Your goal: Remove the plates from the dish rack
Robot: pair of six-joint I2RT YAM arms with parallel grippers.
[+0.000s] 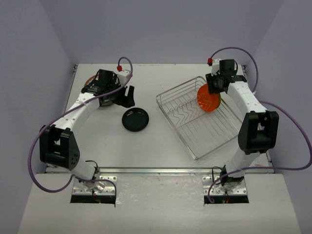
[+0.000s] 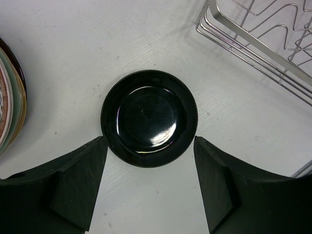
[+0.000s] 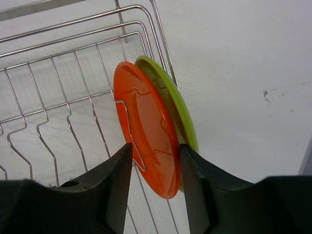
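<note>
The silver wire dish rack sits at the right of the table. An orange plate stands on edge at its far right end, with a lime green plate close behind it. My right gripper is open; in the right wrist view its jaws straddle the lower rim of the orange plate. A black plate lies flat on the table. My left gripper is open and empty, hovering above the table just short of the black plate.
A stack of several plates lies at the far left, partly hidden under the left arm in the top view. The rack's near corner is to the right of the black plate. Grey walls enclose the table.
</note>
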